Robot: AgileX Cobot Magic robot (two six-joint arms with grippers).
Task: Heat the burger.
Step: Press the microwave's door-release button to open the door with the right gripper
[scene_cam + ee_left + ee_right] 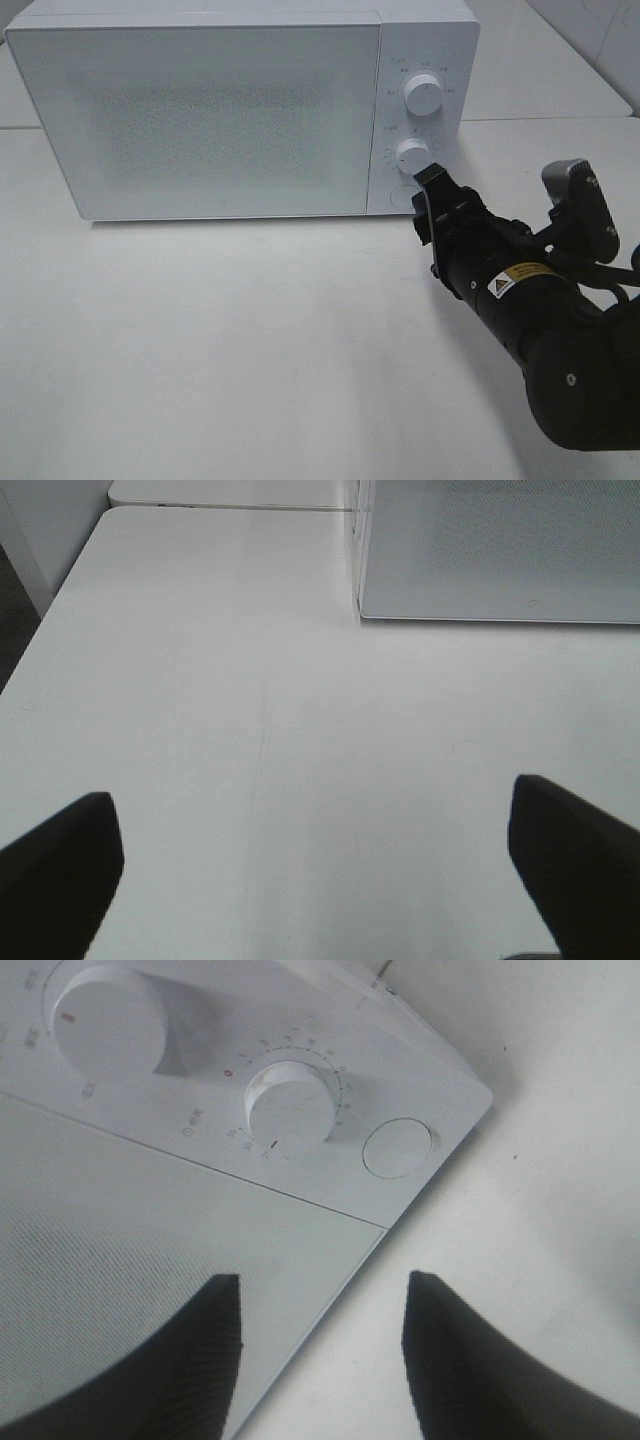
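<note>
Both pincers are open and empty: left pincer (pixel 310 805) over the surface (pixel 300 680), right pincer (pixel 320 1280) by the microwave (pixel 445 40) button (pixel 398 1148). Burger unseen, door (pixel 200 110) shut; a drifting tip could nudge the dial (pixel 290 1100).

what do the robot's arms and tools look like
The right arm is matte black with rounded cylindrical links, a yellow warning label and a grey camera block at the wrist. The right tool and left tool have plain black fingers.
</note>
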